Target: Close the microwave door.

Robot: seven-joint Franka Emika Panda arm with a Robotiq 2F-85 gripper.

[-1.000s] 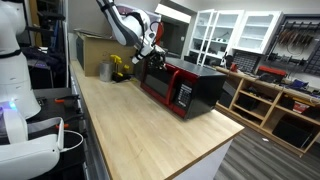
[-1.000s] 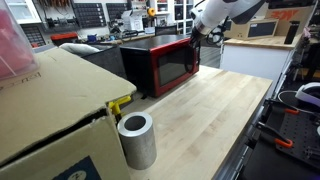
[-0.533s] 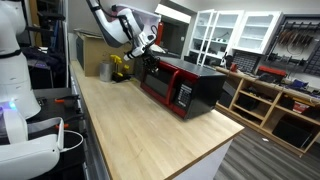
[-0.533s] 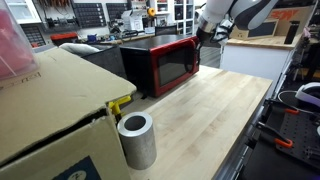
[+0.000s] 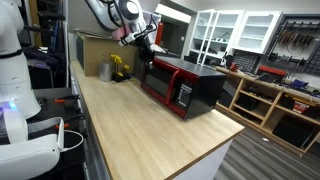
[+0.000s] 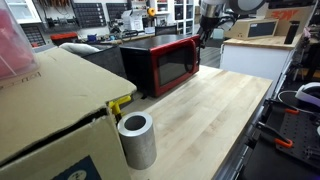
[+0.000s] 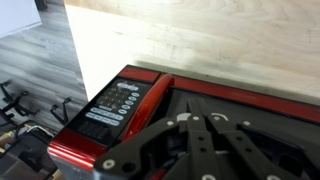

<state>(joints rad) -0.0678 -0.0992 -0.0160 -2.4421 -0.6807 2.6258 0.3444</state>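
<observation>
The microwave (image 5: 195, 88) stands on the wooden counter, black on top with a glossy red front. It shows in both exterior views (image 6: 150, 55). The microwave door (image 5: 160, 85) lies flush against the front (image 6: 172, 66). My gripper (image 5: 151, 46) hangs in front of the microwave's door, near its top, clear of it (image 6: 205, 30). In the wrist view the gripper (image 7: 200, 118) has its fingers pressed together with nothing between them. It looks down on the dark door window, the red front edge (image 7: 150, 100) and the control panel (image 7: 108, 110).
A brown cardboard box (image 6: 50, 110), a grey cylinder (image 6: 137, 140) and a yellow object (image 6: 122, 103) sit at one end of the counter (image 5: 140, 130). White glass-fronted cabinets (image 5: 235, 30) stand behind. The counter ends just past the microwave (image 5: 225, 135).
My gripper has moved almost level in front of the microwave. The microwave and its door look unchanged.
</observation>
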